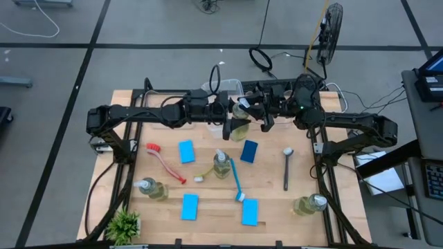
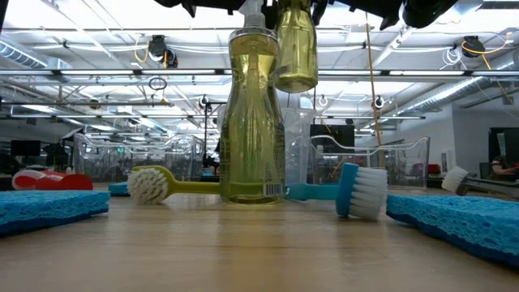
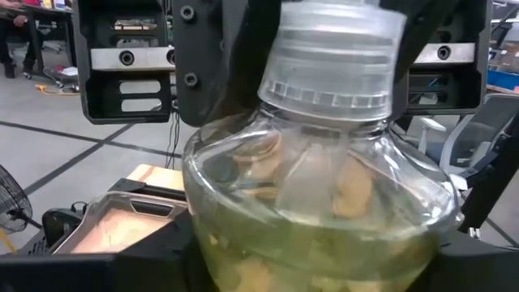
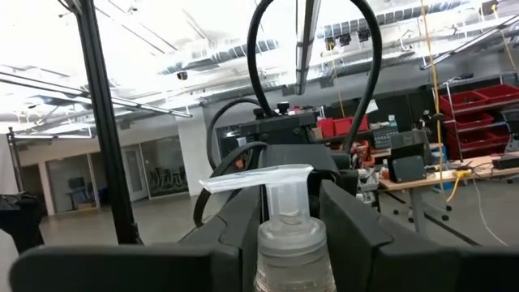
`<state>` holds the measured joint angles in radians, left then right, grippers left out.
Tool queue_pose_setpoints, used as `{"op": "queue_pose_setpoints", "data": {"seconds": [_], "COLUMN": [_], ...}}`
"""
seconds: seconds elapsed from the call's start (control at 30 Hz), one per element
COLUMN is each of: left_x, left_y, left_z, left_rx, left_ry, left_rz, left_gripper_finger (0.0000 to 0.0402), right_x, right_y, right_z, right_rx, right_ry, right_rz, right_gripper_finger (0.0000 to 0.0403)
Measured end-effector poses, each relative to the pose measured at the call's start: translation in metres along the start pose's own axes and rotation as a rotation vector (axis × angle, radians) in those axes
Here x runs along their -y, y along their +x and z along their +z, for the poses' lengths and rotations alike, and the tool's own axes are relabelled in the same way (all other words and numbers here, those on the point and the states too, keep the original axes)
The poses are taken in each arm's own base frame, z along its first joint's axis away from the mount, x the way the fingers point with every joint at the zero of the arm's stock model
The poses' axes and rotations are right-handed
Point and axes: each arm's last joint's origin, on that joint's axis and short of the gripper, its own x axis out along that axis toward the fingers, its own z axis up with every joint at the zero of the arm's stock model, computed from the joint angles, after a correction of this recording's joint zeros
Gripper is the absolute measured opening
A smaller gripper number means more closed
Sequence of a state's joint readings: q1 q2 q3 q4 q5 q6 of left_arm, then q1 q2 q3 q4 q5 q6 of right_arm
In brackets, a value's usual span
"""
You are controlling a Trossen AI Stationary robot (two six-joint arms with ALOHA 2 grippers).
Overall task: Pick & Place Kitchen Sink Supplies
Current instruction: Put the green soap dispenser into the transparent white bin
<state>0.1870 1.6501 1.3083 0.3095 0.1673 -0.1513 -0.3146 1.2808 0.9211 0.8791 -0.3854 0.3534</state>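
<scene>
Both grippers meet over the far middle of the table on one clear pump bottle (image 1: 239, 126) of yellow-green liquid. My left gripper (image 1: 228, 119) comes from the left and is closing on its body. My right gripper (image 1: 261, 115) comes from the right and is shut at its pump collar. In the low view this bottle (image 2: 296, 49) hangs in the air behind a standing bottle (image 2: 251, 122). Three bottles (image 1: 221, 166) (image 1: 152, 188) (image 1: 308, 204) stay on the table, among several blue sponges (image 1: 185, 151) and red (image 1: 165, 162), yellow-green (image 1: 205, 173), blue (image 1: 237, 183) and dark grey (image 1: 286, 167) brushes. My left gripper (image 3: 312, 272) is closing around the bottle's wide body (image 3: 243, 203) below the shoulder, one finger on each side, coming level from the table's left. The bottle is lifted clear of the table and roughly upright. My right gripper (image 4: 292, 239) has a finger on each side of the ribbed pump collar (image 4: 292, 251) under the spout, coming level from the table's right. The fingers (image 4: 235, 235) lie against the collar, the pump head standing above them.
A clear plastic bin (image 1: 225, 90) sits at the far edge behind the grippers. A small green plant (image 1: 124, 225) stands at the near left corner. Black frame rails run along both table sides. Bare wood shows near the right edge, beside the grey brush.
</scene>
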Motion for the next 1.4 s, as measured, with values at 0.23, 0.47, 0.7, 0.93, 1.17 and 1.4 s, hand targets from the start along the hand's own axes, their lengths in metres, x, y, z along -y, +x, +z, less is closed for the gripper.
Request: {"op": "queue_pose_setpoints", "data": {"seconds": [0.23, 0.47, 0.7, 0.93, 1.17, 1.4], "left_x": [0.0, 0.0, -0.005, -0.016, -0.025, -0.035], "left_y": [0.0, 0.0, -0.001, -0.005, -0.012, -0.027], "left_z": [0.0, -0.001, -0.004, -0.002, 0.005, 0.021], "left_rx": [0.001, -0.012, -0.039, -0.05, -0.044, -0.005], "left_ry": [0.003, 0.014, 0.019, 0.037, 0.057, 0.094], "left_rz": [-0.001, 0.012, 0.062, 0.125, 0.174, 0.297], "left_gripper_finger": [0.0212, 0.0222, 0.0222, 0.0223, 0.0223, 0.0223], "right_x": [0.0, 0.0, 0.009, 0.013, 0.008, -0.004], "right_y": [0.0, 0.0, -0.004, -0.007, -0.017, -0.032], "right_z": [0.0, -0.001, -0.002, 0.001, 0.011, 0.019], "right_rx": [0.002, -0.016, -0.049, -0.061, -0.116, -0.223], "right_ry": [0.004, 0.012, 0.09, 0.084, 0.05, 0.031], "right_rz": [0.001, 0.002, -0.038, -0.067, -0.101, -0.116], "right_gripper_finger": [0.0096, 0.0129, 0.0181, 0.0212, 0.0237, 0.0243]}}
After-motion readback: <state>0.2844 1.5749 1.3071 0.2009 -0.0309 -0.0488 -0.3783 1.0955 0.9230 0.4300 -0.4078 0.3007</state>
